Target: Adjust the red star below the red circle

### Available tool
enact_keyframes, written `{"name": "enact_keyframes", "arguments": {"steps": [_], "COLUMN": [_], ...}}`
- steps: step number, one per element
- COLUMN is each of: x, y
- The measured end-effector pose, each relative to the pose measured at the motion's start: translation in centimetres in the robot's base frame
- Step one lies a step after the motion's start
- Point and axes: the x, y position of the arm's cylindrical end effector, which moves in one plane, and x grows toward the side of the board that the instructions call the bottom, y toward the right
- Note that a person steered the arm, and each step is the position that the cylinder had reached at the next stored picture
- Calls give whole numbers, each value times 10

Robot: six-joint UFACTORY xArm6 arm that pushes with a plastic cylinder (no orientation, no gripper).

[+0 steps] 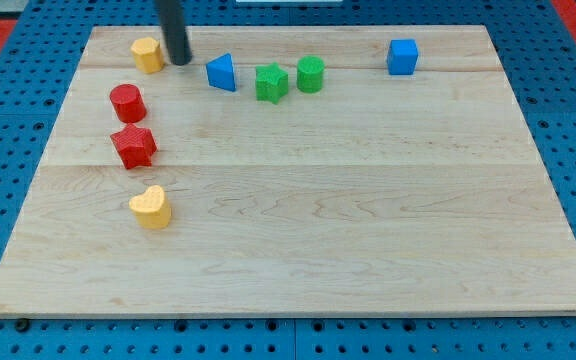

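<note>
The red circle (127,102) sits near the board's left edge. The red star (134,146) lies just below it, slightly to the right, close but with a small gap. My tip (180,60) is at the view's top left, just right of a yellow block (147,54) and above and to the right of the red circle. It touches neither red block.
A blue triangle (222,72), a green star (272,83) and a green cylinder (311,74) stand in a row right of my tip. A blue cube (402,57) is at the top right. A yellow heart (150,207) lies below the red star. The wooden board (368,220) sits on a blue pegboard.
</note>
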Motion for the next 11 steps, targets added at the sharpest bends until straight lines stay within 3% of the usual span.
{"name": "enact_keyframes", "arguments": {"steps": [1, 4, 9, 10, 11], "x": [61, 140, 183, 181, 152], "y": [11, -15, -50, -25, 22]}}
